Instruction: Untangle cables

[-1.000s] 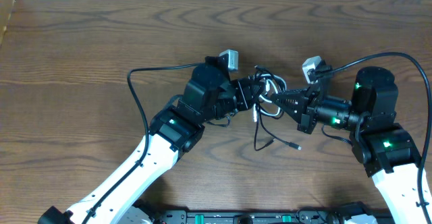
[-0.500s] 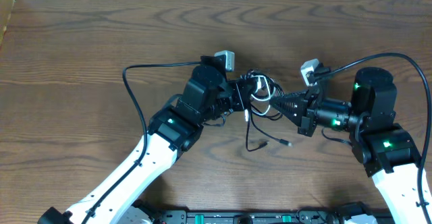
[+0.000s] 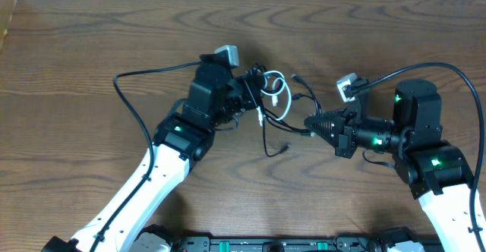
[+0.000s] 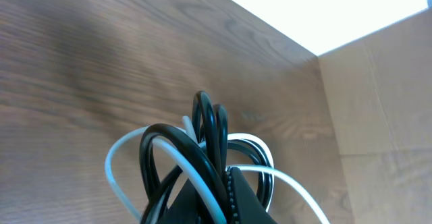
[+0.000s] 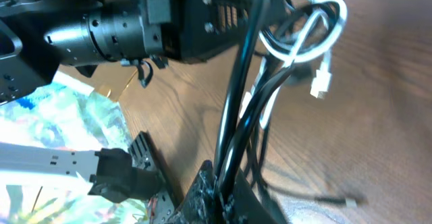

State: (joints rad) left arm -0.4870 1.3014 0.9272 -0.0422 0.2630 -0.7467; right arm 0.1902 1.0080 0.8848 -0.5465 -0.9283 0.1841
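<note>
The left gripper (image 3: 252,94) is clamped on the tangle of thin flexible cables (image 3: 275,96); in its wrist view the loops cover its fingertips. The right gripper (image 3: 310,123) is closed on the black cords (image 5: 236,116) of that tangle, the pinch point cut off at the lower edge of its wrist view. The tangle hangs between the two grippers, mid-desk over the brown wood-grain desk (image 3: 114,32). There is one looped white cord (image 3: 282,92) with a small white plug (image 5: 320,82). The black cords overlap too much to count. Three black plug ends show, two far (image 3: 295,77), one near (image 3: 285,147).
</note>
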